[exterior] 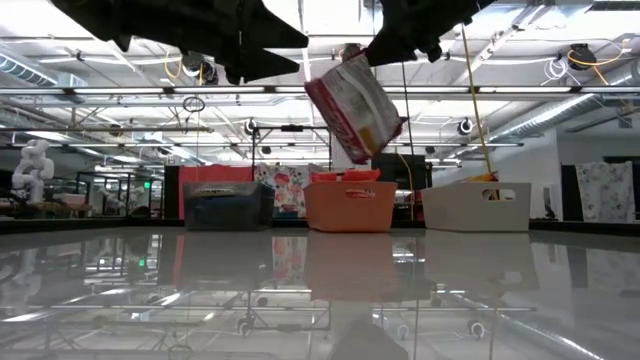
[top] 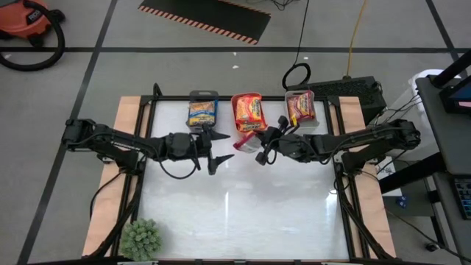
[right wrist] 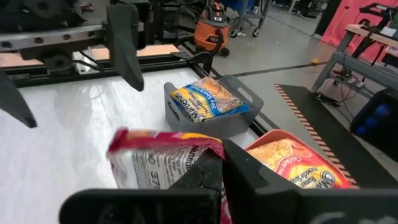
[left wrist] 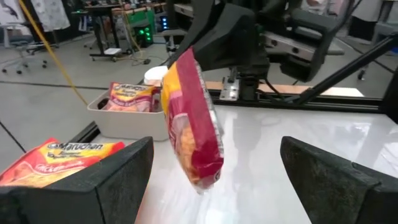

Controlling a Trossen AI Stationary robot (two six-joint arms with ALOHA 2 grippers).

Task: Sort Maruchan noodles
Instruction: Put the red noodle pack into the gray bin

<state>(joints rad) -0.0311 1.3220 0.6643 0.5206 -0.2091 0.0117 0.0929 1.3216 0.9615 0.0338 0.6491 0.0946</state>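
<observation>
1. Nearest the front edge of the table sits a small green plant, well clear of the work; ignore it.
2. Above mid-table, the right gripper has its fingers clamped shut on the top edge of a red and silver noodle packet, which dangles tilted in the air, touching nothing below.
3. The left gripper hangs just beside the packet with its fingers spread fully wide and empty. It looks set to take the packet from the right gripper, so close it on the packet's free end.
4. At the far edge stand 3 bins: a grey bin with blue and yellow packets, an orange bin with orange ones, and a white bin with red ones.
5. The held packet appears to match the white bin, so carry it there high enough to pass the rim.
6. Because the packet swings from 1 edge, move smoothly, centre it over the bin, then lower before releasing so it lands flat inside.
</observation>
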